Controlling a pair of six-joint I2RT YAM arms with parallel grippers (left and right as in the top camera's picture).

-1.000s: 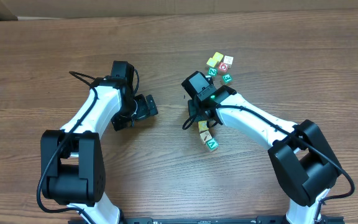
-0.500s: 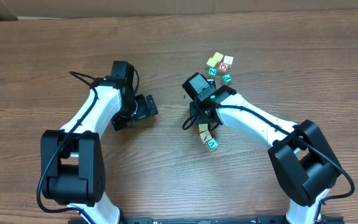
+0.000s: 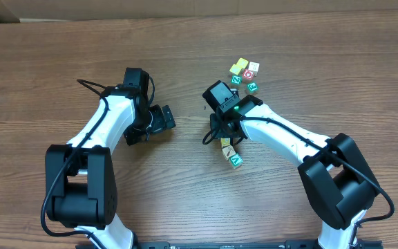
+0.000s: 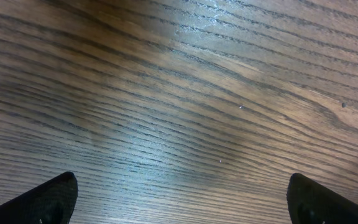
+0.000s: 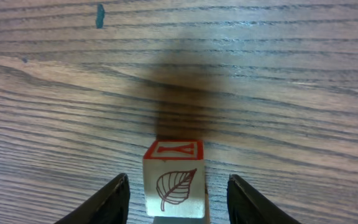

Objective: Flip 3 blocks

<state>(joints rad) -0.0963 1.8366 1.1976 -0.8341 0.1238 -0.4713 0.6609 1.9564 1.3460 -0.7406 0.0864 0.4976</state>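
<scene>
Pale block (image 5: 174,186) with red-framed Y, brown leaf outline; brown wood-grain table (image 5: 73,93).

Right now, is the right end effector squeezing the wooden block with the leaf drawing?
No: the leaf block sits between the right end effector's fingers with a visible gap on each side.

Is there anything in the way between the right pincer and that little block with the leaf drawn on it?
Nothing visible. The leaf block sits on the table directly between the right pincer's open fingers, with a gap on each side.
</scene>
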